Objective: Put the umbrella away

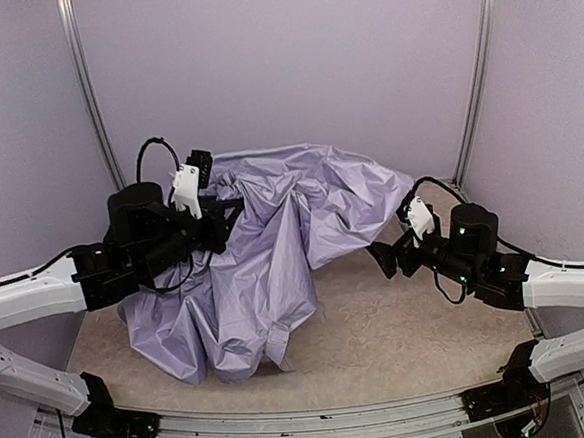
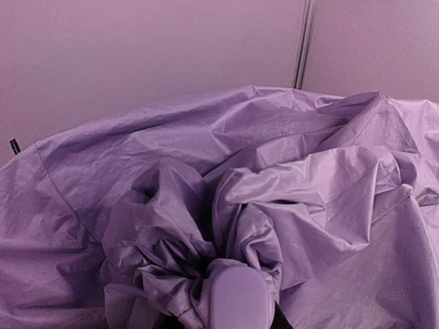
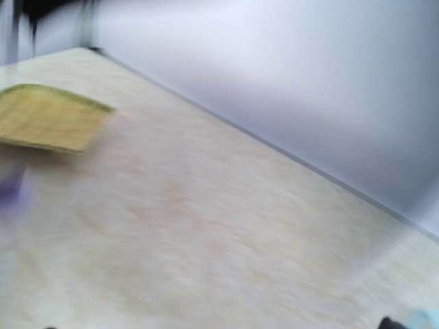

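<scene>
Blurred yellow flat piece (image 3: 51,118) on table (image 3: 206,226)

thin, crinkled, faintly glossy cloth of the umbrella (image 1: 266,249); matt, perhaps laminate table (image 1: 400,324)

Top external: high at near edge, looks down and forward over whole table (image 1: 409,321) toward far wall (image 1: 281,59). Left wrist: close on umbrella (image 2: 288,185) folds, faces far; shares umbrella and far wall with top. Right wrist: blurred, low over table, shares table and wall with top.

The umbrella (image 1: 274,242) is lavender, the table (image 1: 399,322) beige.
</scene>
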Tool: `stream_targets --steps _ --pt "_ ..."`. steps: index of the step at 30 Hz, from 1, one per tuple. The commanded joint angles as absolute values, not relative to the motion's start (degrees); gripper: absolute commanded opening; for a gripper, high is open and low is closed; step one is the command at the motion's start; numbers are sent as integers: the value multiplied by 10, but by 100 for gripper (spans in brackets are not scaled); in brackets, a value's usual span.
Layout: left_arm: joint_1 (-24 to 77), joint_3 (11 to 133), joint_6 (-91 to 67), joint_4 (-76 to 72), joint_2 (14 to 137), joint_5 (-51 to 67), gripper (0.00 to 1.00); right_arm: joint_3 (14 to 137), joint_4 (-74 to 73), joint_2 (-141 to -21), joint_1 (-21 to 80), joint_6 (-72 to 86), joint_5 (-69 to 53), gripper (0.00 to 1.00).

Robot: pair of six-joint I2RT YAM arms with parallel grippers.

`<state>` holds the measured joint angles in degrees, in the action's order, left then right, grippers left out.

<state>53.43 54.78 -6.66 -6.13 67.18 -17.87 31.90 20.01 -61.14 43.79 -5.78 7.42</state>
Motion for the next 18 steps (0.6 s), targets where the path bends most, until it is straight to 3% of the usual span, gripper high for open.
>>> stream_targets --steps 1,8,18 --pt "510 389 -128 -232 775 -106 5 300 150 -566 429 -17 174 100" --pt "543 345 -148 -347 935 -107 0 302 116 -515 428 -24 162 100" --pt "544 428 -102 -248 858 -101 0 367 49 -465 428 -73 47 100"
